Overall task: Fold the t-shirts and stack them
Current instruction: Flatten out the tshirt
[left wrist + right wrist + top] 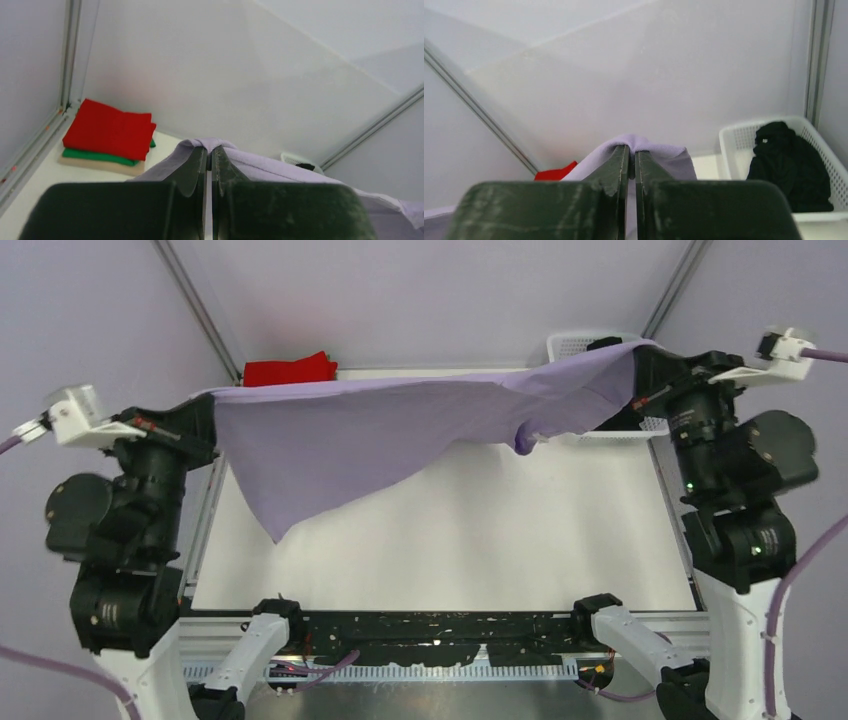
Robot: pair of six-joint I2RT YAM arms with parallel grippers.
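Note:
A large lavender t-shirt (380,435) hangs stretched in the air between both arms, above the white table (450,550), sagging to a point at the lower left. My left gripper (212,400) is shut on its left edge, with cloth bunched over the tips in the left wrist view (210,149). My right gripper (640,365) is shut on its right edge, with cloth over the tips in the right wrist view (631,149). A folded stack with a red tee (107,129) over a green tee (95,156) and a beige tee (100,166) lies at the back left. A black tee (786,165) lies crumpled in the basket.
The white lattice basket (734,145) stands at the back right corner, partly behind the raised shirt (580,340). Metal frame posts (200,310) run up along the back corners. Enclosure walls stand close on the far and side edges.

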